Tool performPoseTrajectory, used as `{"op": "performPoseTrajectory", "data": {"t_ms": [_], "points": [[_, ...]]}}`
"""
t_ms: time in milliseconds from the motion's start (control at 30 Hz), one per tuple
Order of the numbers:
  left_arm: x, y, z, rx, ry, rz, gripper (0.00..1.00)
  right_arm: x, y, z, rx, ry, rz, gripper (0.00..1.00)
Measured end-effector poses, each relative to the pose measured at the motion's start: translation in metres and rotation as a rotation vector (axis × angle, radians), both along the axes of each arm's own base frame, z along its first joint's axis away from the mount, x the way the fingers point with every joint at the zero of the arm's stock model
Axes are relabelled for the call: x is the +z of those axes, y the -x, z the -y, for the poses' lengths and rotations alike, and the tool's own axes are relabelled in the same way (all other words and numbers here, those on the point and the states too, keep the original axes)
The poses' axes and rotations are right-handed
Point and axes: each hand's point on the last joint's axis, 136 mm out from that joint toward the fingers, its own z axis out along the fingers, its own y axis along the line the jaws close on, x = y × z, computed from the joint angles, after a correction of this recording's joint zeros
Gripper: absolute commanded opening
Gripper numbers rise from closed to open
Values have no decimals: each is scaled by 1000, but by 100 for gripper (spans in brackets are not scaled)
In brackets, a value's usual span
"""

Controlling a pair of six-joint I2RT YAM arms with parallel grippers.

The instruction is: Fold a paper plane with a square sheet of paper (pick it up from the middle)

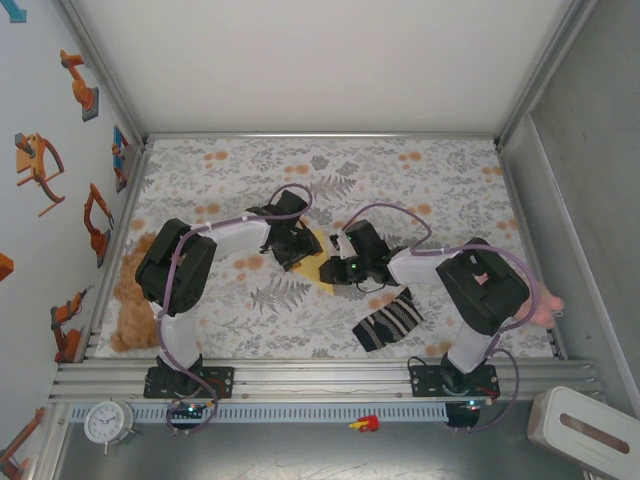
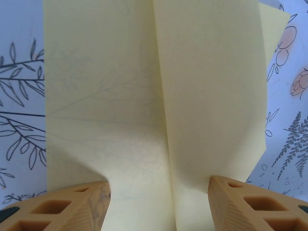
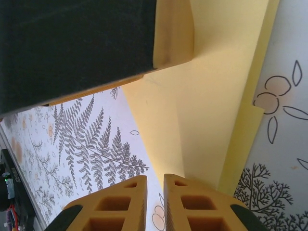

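No text, label, brand or number can be read. The small white clock [image 1: 108,421], just left of the left arm's base [image 1: 190,381], has a dial with marks too small to make out. The orange stickers [image 1: 40,165] on the wall, farther left of that base and beyond it, are drawings of machines rather than writing. The square sheet of paper [image 2: 144,96], ahead of that base on the worktop [image 1: 450,165], shows plain pale-yellow faces with faint crease lines.
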Motion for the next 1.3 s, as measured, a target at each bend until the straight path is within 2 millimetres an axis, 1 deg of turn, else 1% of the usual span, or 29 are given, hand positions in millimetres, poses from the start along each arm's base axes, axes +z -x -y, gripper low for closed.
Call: {"op": "performPoseTrajectory", "data": {"t_ms": [567, 1100, 1300], "points": [[0, 0, 0, 0, -1, -1, 60, -6, -1, 2, -2, 17, 4, 16], [0, 0, 0, -1, -2, -3, 60, -15, 0, 2, 0, 32, -17, 15], [10, -4, 3, -18, 4, 20, 59, -16, 1, 3, 6, 36, -15, 14]]}}
